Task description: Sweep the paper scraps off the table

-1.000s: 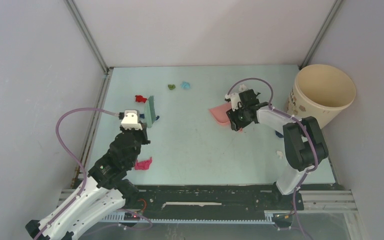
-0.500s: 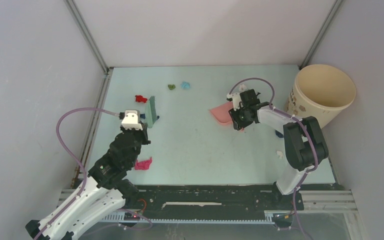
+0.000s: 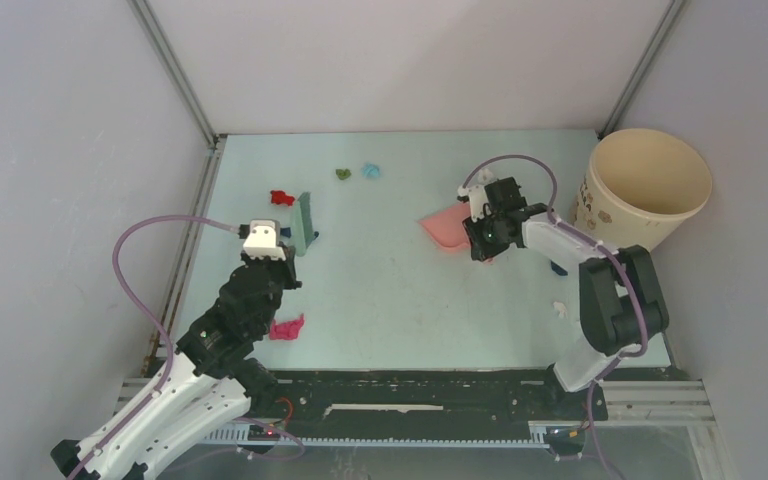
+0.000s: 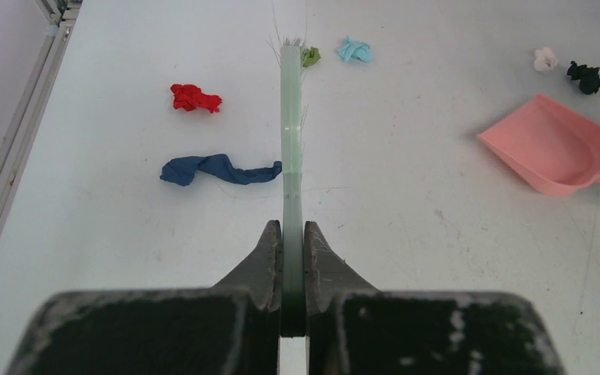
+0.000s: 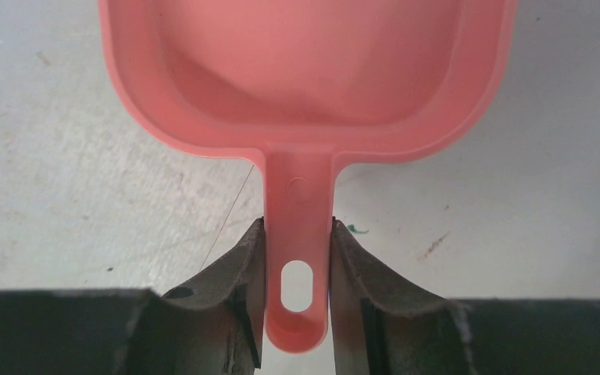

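Observation:
My left gripper [image 3: 294, 248] [image 4: 292, 242] is shut on the teal-green hand brush [image 3: 304, 221] [image 4: 291, 148], which is held on edge above the table [image 3: 390, 290]. A dark blue scrap [image 4: 219, 169] lies beneath the brush. A red scrap [image 3: 280, 197] [image 4: 195, 98] lies left of it. Green [image 3: 342, 174] [image 4: 310, 55] and light blue [image 3: 370, 170] [image 4: 355, 51] scraps lie beyond its tip. A magenta scrap [image 3: 286, 328] lies beside the left arm. My right gripper [image 3: 479, 243] [image 5: 298, 242] is shut on the handle of the salmon-pink dustpan [image 3: 444, 227] [image 5: 305, 62], which looks empty.
A large beige cup [image 3: 646, 187] stands at the table's right edge. A white scrap [image 3: 560, 309] and a dark blue one [image 3: 558, 268] lie by the right arm. In the left wrist view a white bit [image 4: 545, 58] and a dark bit [image 4: 589, 76] lie behind the dustpan.
My right arm has shifted slightly to the right with the dustpan handle in its grip. The left arm and brush have not moved.

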Motion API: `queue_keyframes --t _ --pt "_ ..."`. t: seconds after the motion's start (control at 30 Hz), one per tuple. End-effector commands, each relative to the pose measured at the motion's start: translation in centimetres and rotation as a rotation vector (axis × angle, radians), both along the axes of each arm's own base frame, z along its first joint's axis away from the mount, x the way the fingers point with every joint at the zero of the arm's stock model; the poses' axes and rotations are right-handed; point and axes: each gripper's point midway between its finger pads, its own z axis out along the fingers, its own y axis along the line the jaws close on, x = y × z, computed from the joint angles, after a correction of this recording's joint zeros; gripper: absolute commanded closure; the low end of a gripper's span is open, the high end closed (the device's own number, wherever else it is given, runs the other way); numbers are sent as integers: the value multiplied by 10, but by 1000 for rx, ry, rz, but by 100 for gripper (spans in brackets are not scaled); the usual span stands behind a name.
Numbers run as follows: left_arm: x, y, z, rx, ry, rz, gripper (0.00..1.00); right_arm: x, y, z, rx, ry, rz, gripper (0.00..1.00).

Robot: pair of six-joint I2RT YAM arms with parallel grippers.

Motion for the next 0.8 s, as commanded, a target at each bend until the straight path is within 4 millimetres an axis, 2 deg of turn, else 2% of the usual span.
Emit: queue_keyframes --t 0.0,0.2,0.4,0.47,0.6,0.77 --pt "4 -3 13 -27 -38 -3 100 -12 1 39 53 -64 20 86" --pt "8 -3 4 0 5 18 100 -43 -3 62 81 -95 74 94" --pt "6 -5 9 66 230 63 100 -75 -13 85 77 -140 123 97" --pt "-2 -5 8 115 322 49 100 -87 -13 89 90 -154 161 100" --pt "-17 15 13 227 434 105 100 -100 -13 86 109 -176 194 100" --pt "-26 49 7 449 559 252 100 -99 -12 89 116 -196 201 100"
